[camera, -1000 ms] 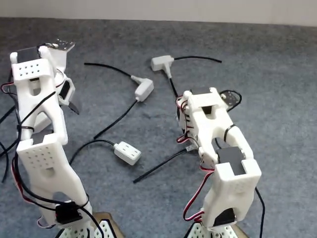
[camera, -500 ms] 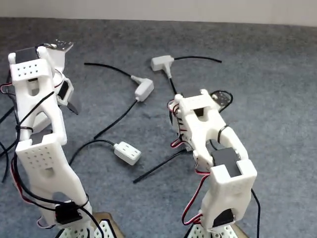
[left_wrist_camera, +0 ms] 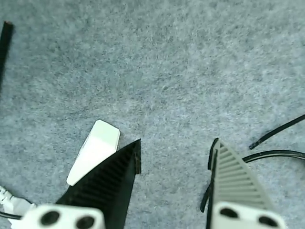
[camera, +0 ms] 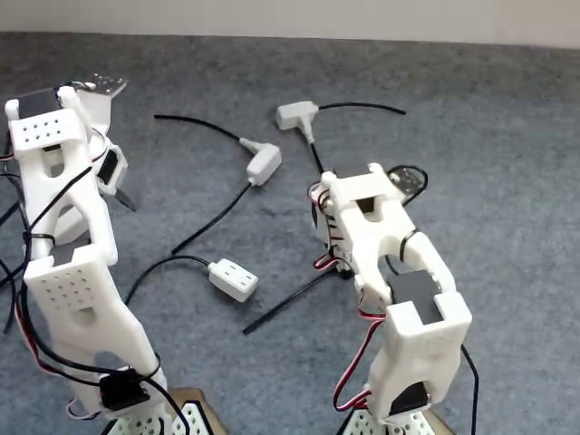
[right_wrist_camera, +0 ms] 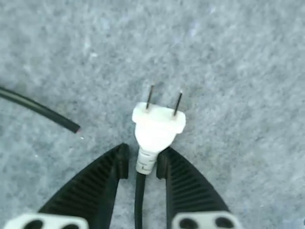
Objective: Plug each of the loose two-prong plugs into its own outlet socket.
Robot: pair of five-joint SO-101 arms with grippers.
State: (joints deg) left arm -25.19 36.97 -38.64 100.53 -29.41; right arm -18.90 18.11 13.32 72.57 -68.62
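**Q:** What is the state of the right pincer?
**A:** The right pincer (right_wrist_camera: 143,161) is closing on the plug (right_wrist_camera: 157,125). Its two black fingers (right_wrist_camera: 102,186) stand either side of the neck where the black cord leaves the white body. Both prongs point away from the pincer. The plug is low over the grey counter (right_wrist_camera: 248,57); whether it rests on it cannot be determined. A black cable end (right_wrist_camera: 71,125) lies just beside the plug, apart from it.

**Q:** And the left pincer?
**A:** The left pincer (left_wrist_camera: 177,145) is partly open, with the jaws apart over the counter on the left side. A white block (left_wrist_camera: 95,149) lies just beside the black finger (left_wrist_camera: 112,183) and is partly hidden by it. Its type cannot be determined. Black cords (left_wrist_camera: 276,153) run past the pale finger (left_wrist_camera: 236,176).

**Q:** Where are the other items, near to far?
**A:** Nearest is the socket block (camera: 234,279), between the two arms, with its slots exposed. A loose cable (camera: 285,306) lies just right of it and runs under the right arm (camera: 399,263). Farther off, in the middle, is the angled plug (camera: 263,163). Farthest is the T-shaped piece (camera: 296,114). Each is on its own black cord, and they lie well apart from one another.
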